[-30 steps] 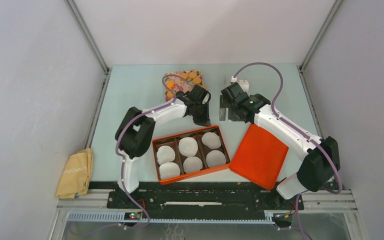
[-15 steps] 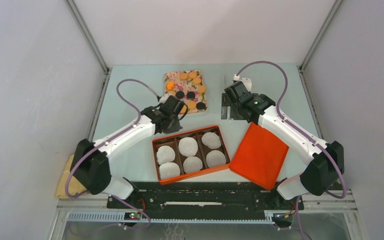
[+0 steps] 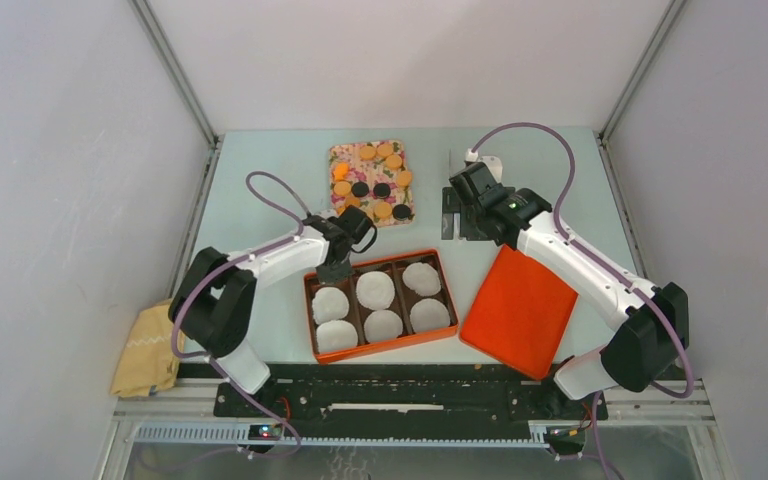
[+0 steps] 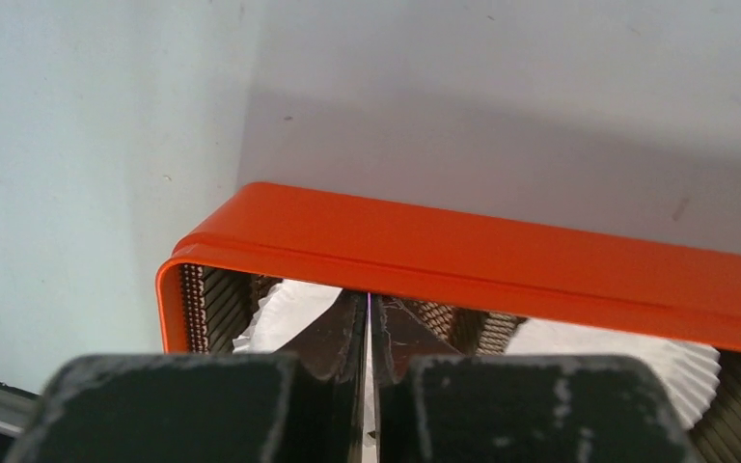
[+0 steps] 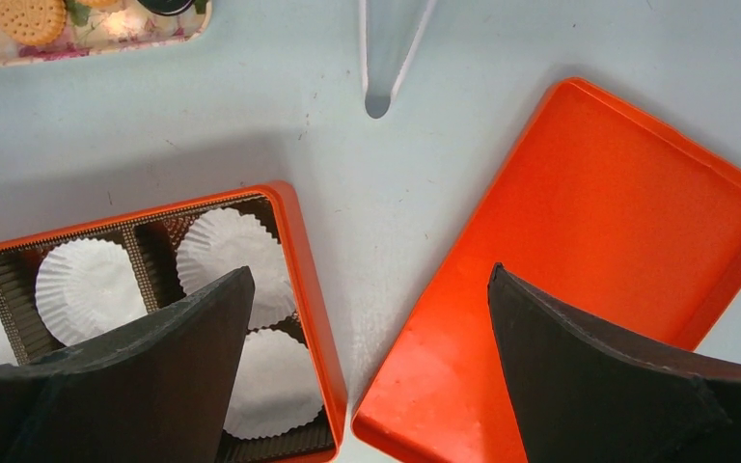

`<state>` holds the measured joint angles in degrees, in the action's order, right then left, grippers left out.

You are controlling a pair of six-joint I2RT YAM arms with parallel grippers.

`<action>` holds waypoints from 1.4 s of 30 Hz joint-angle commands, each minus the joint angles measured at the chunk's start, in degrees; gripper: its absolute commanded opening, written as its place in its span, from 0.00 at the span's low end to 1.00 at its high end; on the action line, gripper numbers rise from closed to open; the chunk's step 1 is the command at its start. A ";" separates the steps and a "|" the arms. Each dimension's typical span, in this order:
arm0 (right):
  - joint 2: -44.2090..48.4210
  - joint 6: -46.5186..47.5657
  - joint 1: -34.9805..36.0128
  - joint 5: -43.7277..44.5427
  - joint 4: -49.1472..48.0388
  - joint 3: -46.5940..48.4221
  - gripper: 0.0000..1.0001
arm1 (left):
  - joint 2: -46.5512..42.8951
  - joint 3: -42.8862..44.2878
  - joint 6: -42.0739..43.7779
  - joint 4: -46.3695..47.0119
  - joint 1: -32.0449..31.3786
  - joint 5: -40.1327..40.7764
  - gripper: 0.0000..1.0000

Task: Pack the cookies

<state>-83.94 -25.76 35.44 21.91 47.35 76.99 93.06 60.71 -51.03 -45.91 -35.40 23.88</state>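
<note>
Cookies: on floral tray, far side of box.
L jaws: pressed together, nothing seen held, at box far-L corner; cookies just beyond.
R jaws: wide, empty.

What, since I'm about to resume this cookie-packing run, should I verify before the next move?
1. Orange rectangular box uncovered, flat orange lid beside it: ok.
2. White fluted paper cups in all six compartments: ok.
3. Round tan and black cookies waiting on the floral tray: ok.
4. Left gripper shut over the box's corner, holding no cookie: ok.
5. Right gripper open and empty: ok.
</note>
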 commanded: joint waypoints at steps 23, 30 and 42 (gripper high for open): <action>-13.74 -0.76 -10.73 -6.03 -6.60 4.10 1.00 | -15.67 5.15 6.22 2.37 0.94 2.29 0.27; -26.61 0.02 -10.11 -5.14 -5.60 12.92 1.00 | -15.09 10.38 11.62 7.13 1.04 2.30 0.41; -41.46 0.10 -10.42 -1.25 4.32 32.60 1.00 | -11.40 10.00 12.59 9.88 1.03 0.77 0.41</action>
<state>-119.55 -24.77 25.32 16.95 44.01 99.72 81.45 69.67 -39.90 -37.87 -34.33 24.67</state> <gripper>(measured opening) 0.993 0.410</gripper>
